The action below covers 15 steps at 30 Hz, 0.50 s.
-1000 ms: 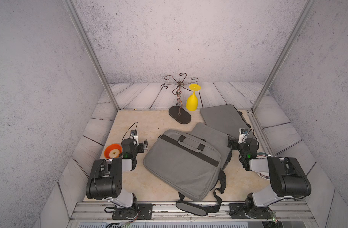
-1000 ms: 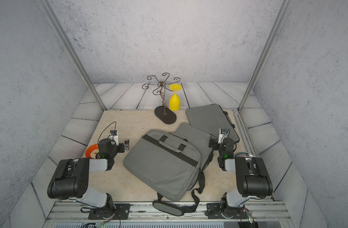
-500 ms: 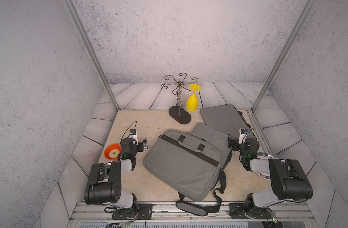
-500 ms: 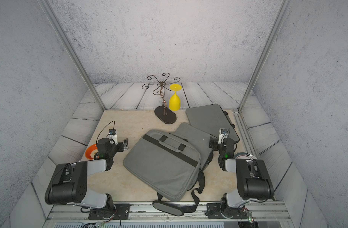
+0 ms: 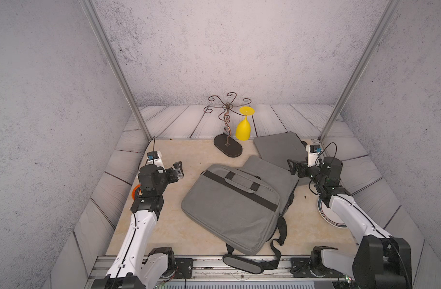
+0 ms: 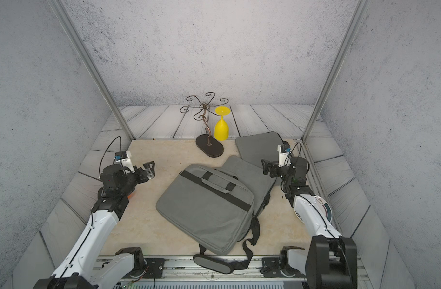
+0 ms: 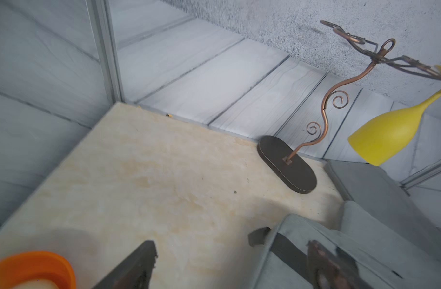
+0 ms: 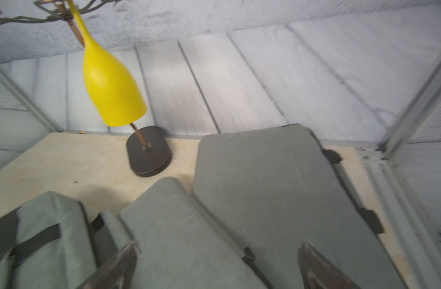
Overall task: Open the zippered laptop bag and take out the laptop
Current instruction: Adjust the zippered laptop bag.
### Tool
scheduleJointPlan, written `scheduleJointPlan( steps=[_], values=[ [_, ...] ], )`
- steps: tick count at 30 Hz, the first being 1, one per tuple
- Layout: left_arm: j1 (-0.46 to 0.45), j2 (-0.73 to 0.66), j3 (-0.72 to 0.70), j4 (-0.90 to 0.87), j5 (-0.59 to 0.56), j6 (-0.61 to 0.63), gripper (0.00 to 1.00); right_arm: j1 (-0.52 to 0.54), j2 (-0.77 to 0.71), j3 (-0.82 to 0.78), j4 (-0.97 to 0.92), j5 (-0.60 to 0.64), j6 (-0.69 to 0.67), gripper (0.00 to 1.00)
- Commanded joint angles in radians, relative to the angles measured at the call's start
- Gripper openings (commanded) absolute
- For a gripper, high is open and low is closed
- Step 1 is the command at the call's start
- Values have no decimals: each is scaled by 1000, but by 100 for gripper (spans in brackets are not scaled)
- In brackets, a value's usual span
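While both arms are held raised at either side, the beige table (image 5: pixel 189 155) is mostly taken up by the grey laptop bag (image 5: pixel 229 207), laid flat mid-table with its handles up and rotated askew. Whether its zip is open cannot be told. Its far right corner is overlapped onto a second grey case (image 5: pixel 269 170), and a third grey case (image 5: pixel 279 147) is set behind that, by the right rear post. The bag's shoulder strap (image 5: pixel 242 265) is draped over the front rail. A wire glass stand (image 5: pixel 227 146) is placed at the rear centre, with a yellow glass (image 5: pixel 243 128) hung upside down from it. A plate (image 5: pixel 326 216) is partly hidden under the right arm, and an orange bowl (image 5: pixel 134 191) under the left arm. The left gripper (image 5: pixel 178 169) is held just beside the bag's left corner, jaws spread, nothing between them. The right gripper (image 5: pixel 291 167) is held over the two rear cases, jaws likewise spread and empty.
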Motion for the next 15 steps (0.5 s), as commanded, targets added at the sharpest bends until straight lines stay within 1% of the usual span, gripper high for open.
scheduleJointPlan(
  steps=[1, 3, 4, 6, 9, 11, 15],
  values=[
    [-26, -2, 21, -334, 109, -233, 91, 16, 14, 87, -286, -196, 15, 99],
    [-35, 7, 32, -458, 146, -284, 88, 32, 43, 151, -405, -225, -23, 99],
    [-41, 12, 40, -519, 156, -287, 88, 45, 51, 174, -452, -227, -42, 99],
    [-50, 11, 43, -627, 149, -287, 87, 70, 67, 197, -480, -219, -54, 99],
    [-54, -12, -24, -644, 192, -342, 84, 102, 131, 255, -555, -260, -74, 99],
    [-57, -20, -73, -627, 235, -389, 83, 134, 176, 304, -627, -258, -107, 100],
    [-79, -11, -112, -637, 232, -428, 79, 186, 248, 363, -697, -262, -137, 100]
  ],
)
